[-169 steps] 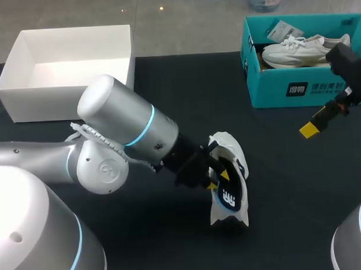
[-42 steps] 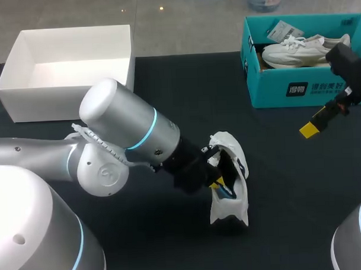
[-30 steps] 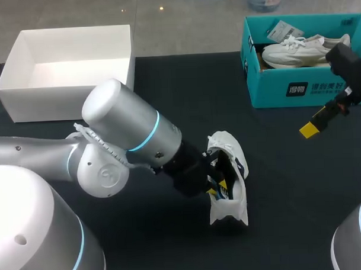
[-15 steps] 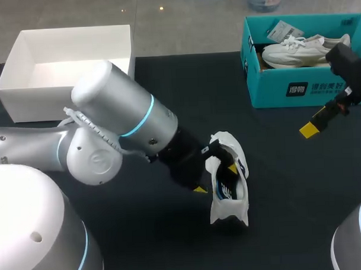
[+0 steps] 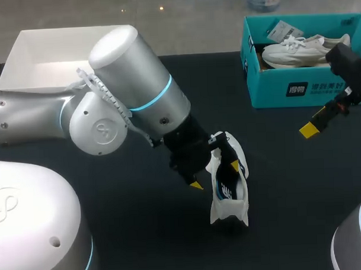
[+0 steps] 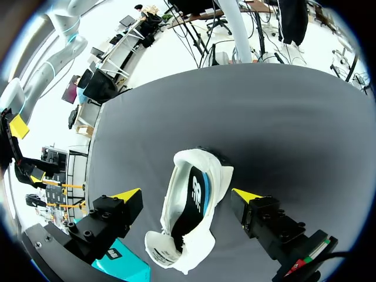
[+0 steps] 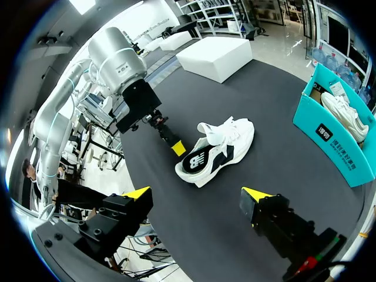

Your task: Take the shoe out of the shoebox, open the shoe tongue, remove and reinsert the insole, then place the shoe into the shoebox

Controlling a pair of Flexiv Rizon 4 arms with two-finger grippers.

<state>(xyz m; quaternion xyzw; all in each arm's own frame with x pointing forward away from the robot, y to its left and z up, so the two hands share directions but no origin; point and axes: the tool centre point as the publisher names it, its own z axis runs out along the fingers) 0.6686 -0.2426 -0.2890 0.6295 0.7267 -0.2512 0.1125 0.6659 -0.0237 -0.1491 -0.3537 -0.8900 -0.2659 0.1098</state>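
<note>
A white shoe [image 5: 231, 192] with dark side panels lies on the black table right of centre, its dark insole [image 6: 195, 194] showing inside the opening. My left gripper [image 5: 215, 175] hovers open just above it, one yellow tip on each side and neither finger touching. In the left wrist view the shoe [image 6: 188, 235] sits under and between the spread fingers of the left gripper [image 6: 187, 194]. My right gripper [image 5: 313, 125] hangs open and empty in front of the teal shoebox [image 5: 274, 87]. From the right wrist view the shoe [image 7: 220, 147] lies well ahead of the right gripper [image 7: 197, 192].
The teal shoebox [image 7: 335, 144] at the back right holds another white shoe [image 5: 296, 51]. A white open box [image 5: 47, 54] stands at the back left, partly behind my left arm. Bare black table [image 5: 148, 237] lies in front of the shoe.
My left gripper has opened and drawn back up out of the shoe's opening, leaving the insole inside. Its arm has swung up and back. The right arm has not moved.
</note>
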